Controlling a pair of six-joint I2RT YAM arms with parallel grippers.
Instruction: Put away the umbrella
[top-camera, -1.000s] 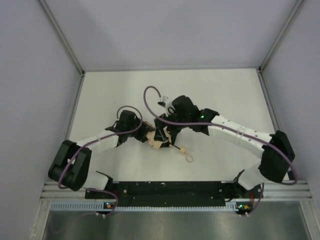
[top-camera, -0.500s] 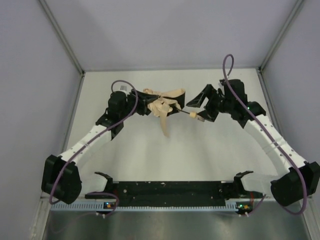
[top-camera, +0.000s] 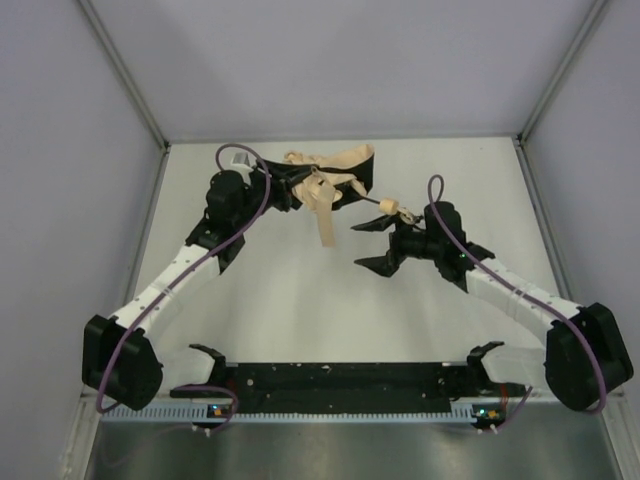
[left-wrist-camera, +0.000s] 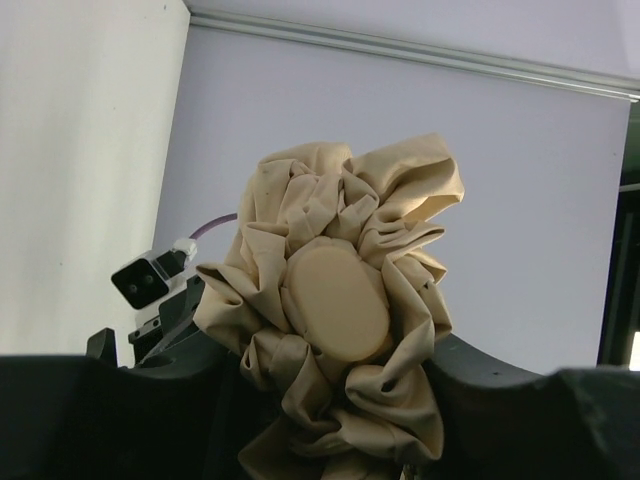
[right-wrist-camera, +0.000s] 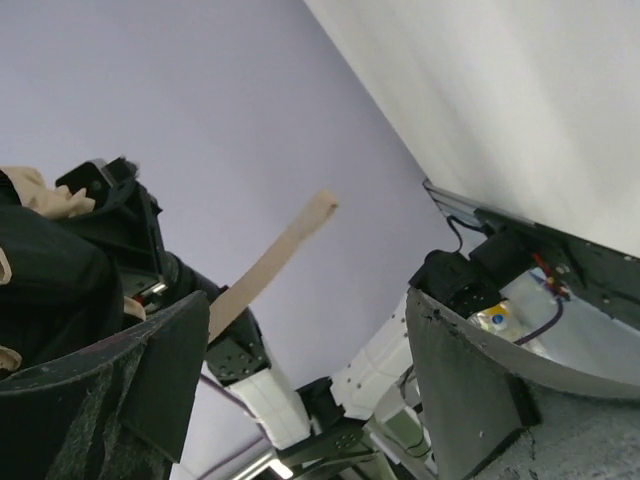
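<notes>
Clamping umbrella: left gripper; right gripper spread wide, empty, near handle.

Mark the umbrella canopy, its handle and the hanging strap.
Beige fabric folding umbrella (top-camera: 320, 188): top view, bunched canopy.
Small tan handle (top-camera: 392, 208): top view, knob end.
Flat beige hanging strap (top-camera: 326, 228): top view, lower half.

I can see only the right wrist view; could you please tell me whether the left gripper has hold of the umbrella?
Observer: Yes. The left gripper is clamped on the bunched fabric of the umbrella, shown close up in the left wrist view.
Operator: Thank you. And where is its handle?
Observer: From above, the handle sits just outside the open right gripper, not between its jaws.
</notes>
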